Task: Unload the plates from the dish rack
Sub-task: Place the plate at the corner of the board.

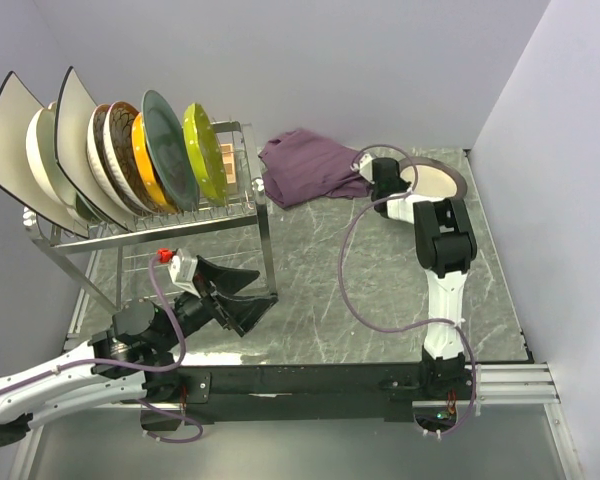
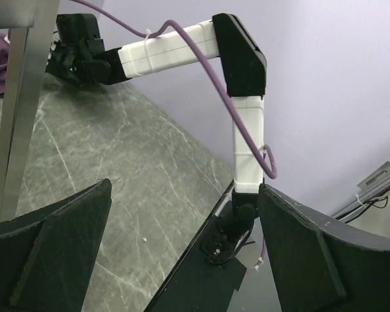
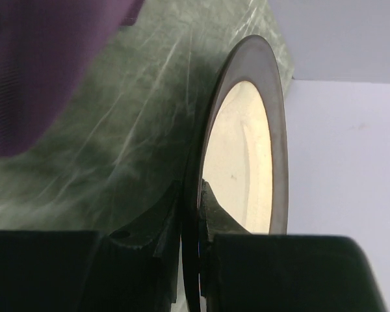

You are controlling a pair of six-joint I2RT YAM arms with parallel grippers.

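Overhead view of a job barely begun. At 10 o'clock, a wire rack (image 1: pixel 180 225) holds about eight plates (image 1: pixel 165 150) on edge: two white square ones, then cream, brown-patterned, orange, teal and lime. One plate (image 1: pixel 440 180), cream with a dark rim, is out of the rack at 2 o'clock, near the table's far right corner. The right gripper (image 1: pixel 390 185) is clamped on its rim. It lies low and nearly flat, but I cannot tell whether it touches the table.

The left gripper (image 1: pixel 263 287) sits at 8 o'clock beside the rack's front leg, jaws wide apart and holding nothing.

The table (image 1: pixel 380 300) is dark green marble with pale veins. A crumpled purple cloth (image 1: pixel 305 165) lies at 12 o'clock, between rack and plate. Plain lilac walls (image 1: pixel 380 60) close in on three sides.
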